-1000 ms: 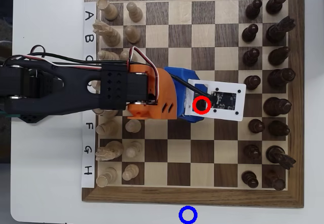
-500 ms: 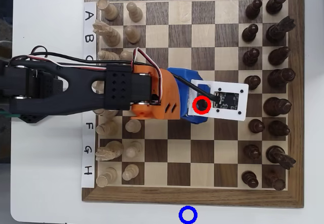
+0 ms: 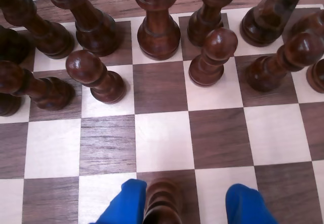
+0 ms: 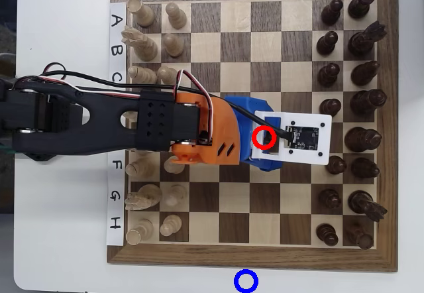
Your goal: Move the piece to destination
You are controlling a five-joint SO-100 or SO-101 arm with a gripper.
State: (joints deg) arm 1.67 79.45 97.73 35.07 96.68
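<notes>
In the wrist view the dark brown pawn [image 3: 162,203] stands at the bottom edge on a dark square, between my blue fingers. The left finger [image 3: 126,203] is against it. The right finger [image 3: 248,203] stands about a square away, so my gripper [image 3: 187,206] is open around the pawn. In the overhead view the blue gripper [image 4: 255,137] is over the board's middle rows under a red ring [image 4: 264,137], and the pawn is hidden beneath it. The blue ring [image 4: 246,281] lies on the white surface just below the board's lower edge.
Dark pawns [image 3: 96,77] [image 3: 212,57] and taller dark back-row pieces [image 3: 158,26] stand close ahead in the wrist view. Cream pieces [image 4: 142,167] line the board's left side in the overhead view. The arm [image 4: 99,120] reaches in from the left.
</notes>
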